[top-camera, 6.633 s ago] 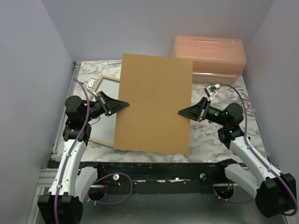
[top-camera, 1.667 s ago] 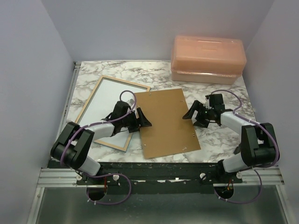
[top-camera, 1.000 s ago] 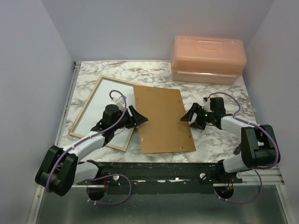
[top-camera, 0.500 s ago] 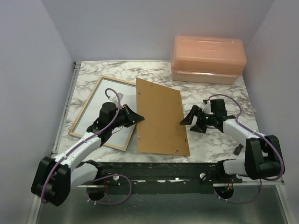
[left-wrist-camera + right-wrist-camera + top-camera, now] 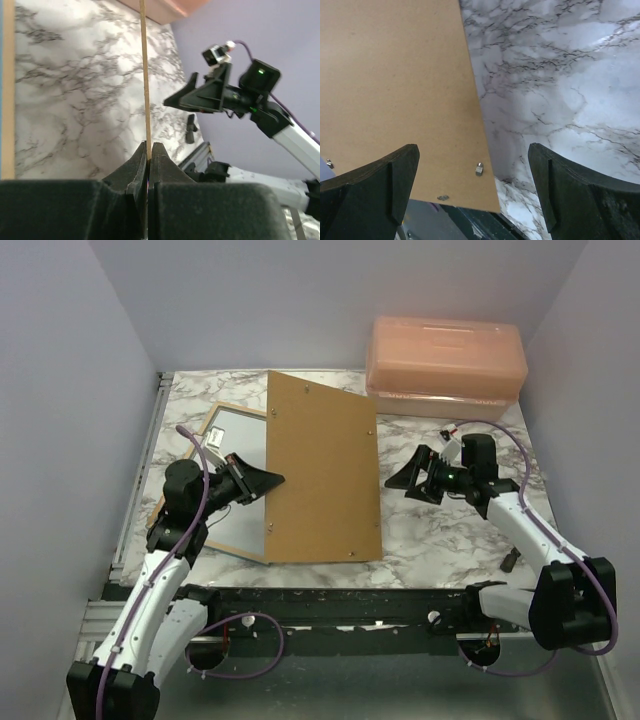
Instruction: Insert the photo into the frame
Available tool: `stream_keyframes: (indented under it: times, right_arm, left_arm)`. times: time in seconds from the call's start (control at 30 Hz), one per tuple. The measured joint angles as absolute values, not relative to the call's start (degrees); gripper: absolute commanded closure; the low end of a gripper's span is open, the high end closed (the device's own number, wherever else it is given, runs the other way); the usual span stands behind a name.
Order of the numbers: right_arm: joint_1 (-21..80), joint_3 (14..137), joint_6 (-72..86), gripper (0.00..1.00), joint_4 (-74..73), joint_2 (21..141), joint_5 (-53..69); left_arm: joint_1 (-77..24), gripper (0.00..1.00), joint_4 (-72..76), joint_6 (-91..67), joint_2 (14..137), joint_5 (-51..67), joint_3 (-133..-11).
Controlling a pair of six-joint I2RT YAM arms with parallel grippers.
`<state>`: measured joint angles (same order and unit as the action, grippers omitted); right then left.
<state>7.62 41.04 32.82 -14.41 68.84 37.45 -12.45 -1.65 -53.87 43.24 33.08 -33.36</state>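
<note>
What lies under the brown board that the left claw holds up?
The frame runs under the board; only its left part shows. Beside it, the left wrist view shows bare marble.

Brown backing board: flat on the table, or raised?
Raised: the left tool pinches the backing board, which the left wrist view shows edge-on above the table.

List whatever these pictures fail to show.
- The photo: in no view; where it is, cannot tell.
- The frame: right part hidden by the board, top view.
- Board's faces: left wrist view shows only its edge between the left fingers.
- Small dark thing beside the right arm: too small, top view.
</note>
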Motion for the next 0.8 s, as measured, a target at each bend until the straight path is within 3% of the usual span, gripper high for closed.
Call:
stream_keyframes:
  times: [0.43,0.8]
  right_arm:
    - [7.6,40.7,42.5,0.07,2.1,68.3,53.5]
    - [7.4,36.7,60.0,0.21,22.2,61.9,60.7]
  left_arm:
    - [-9.9,1.0,3.9,-60.1,39.4,46.8,-35.0]
    - [-6.9,1.0,15.2,-67.0,38.1,44.5,-29.8]
